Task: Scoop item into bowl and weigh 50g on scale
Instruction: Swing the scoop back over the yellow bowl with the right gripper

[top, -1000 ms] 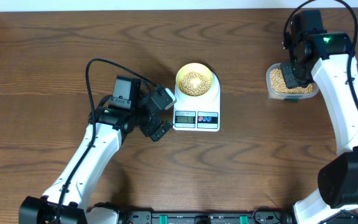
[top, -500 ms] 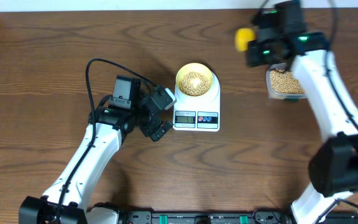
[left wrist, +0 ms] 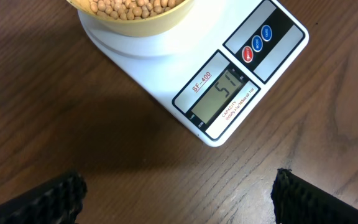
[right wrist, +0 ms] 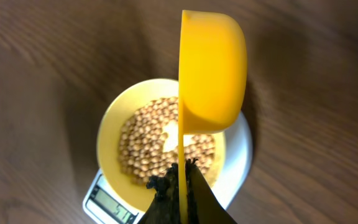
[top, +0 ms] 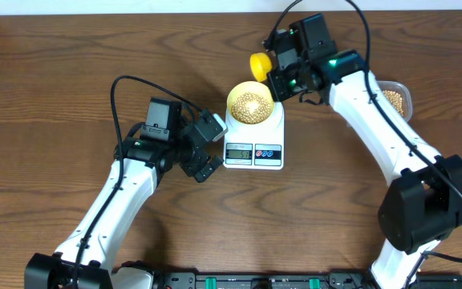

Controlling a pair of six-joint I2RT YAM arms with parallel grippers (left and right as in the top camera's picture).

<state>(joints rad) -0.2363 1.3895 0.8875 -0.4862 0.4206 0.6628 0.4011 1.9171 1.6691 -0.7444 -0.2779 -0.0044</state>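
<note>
- Two fingers of the left gripper [top: 213,148] stand wide apart, holding nothing. It waits just beside the front of the scale [top: 253,152], in the same spot as a moment ago.
- One look at the display [left wrist: 219,99] seems to show fifty-one, though the digits are slanted and a bit hard to read. If so, I think the weight is already at the goal or a tiny bit over.
- Lots of tan beans [top: 252,106] fill the yellow bowl [right wrist: 109,143], which sits on the round top of the scale.
- Just past the bowl is the big change. A moment ago the right gripper [right wrist: 180,186] was over the clear tub [top: 395,98]; now it has swung across to the bowl.
- It is clamped tight on the handle of the yellow scoop [right wrist: 210,68].
- The scoop runs long-ways straight out from the fingers, handle near and cup far. It is turned on its side, so its flat mouth faces sideways, not up. I cannot see inside it.
- From above, the cup hangs by the far rim of the bowl.
- Off to the right, the tub sits on the table [top: 54,80] with beans left in it.
</note>
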